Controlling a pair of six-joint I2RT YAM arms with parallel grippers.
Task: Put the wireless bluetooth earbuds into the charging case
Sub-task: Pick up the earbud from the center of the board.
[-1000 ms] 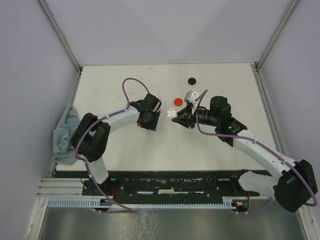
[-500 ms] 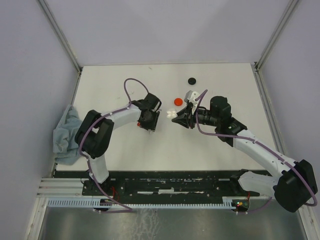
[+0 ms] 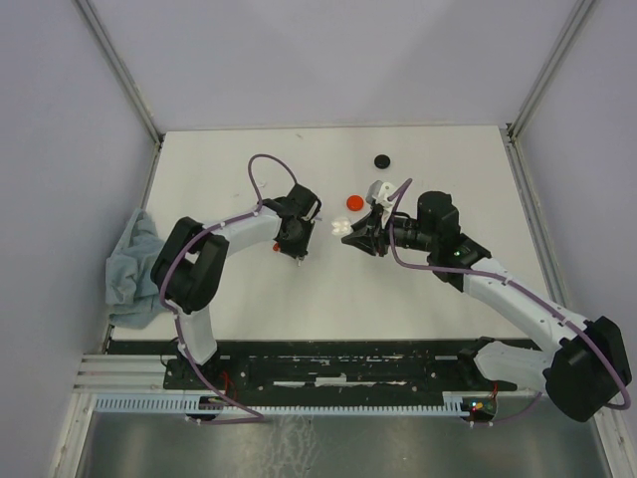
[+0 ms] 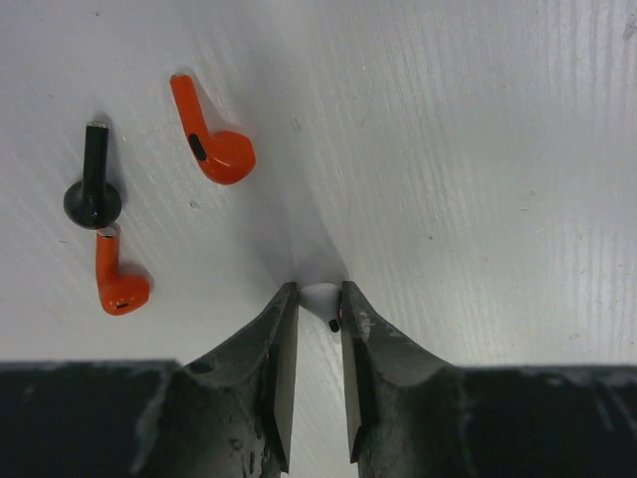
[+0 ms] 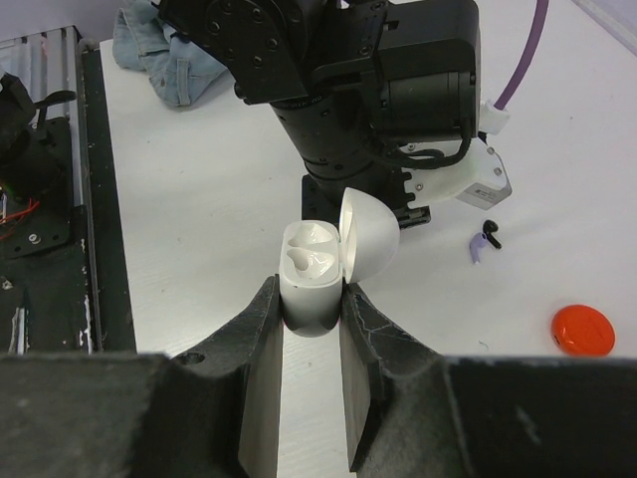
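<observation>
My left gripper [image 4: 318, 296] points down at the table, its jaws shut on a white earbud [image 4: 319, 299] that rests on the surface. Left of it lie two red earbuds [image 4: 213, 139] [image 4: 118, 282] and a black earbud [image 4: 93, 189]. My right gripper [image 5: 310, 289] is shut on the white charging case [image 5: 311, 261], whose lid [image 5: 370, 242] stands open over two vacant sockets. In the top view the case [image 3: 341, 227] is held just right of the left gripper [image 3: 296, 245].
A lavender earbud [image 5: 481, 246] and a black one [image 5: 492, 230] lie left of the case. A red disc case [image 3: 353, 202] and a black disc case [image 3: 381, 160] sit behind the grippers. A blue-grey cloth [image 3: 127, 269] hangs at the left table edge.
The left gripper's jaws have narrowed onto the white earbud and the left wrist has shifted slightly. The right arm with the case has not moved.
</observation>
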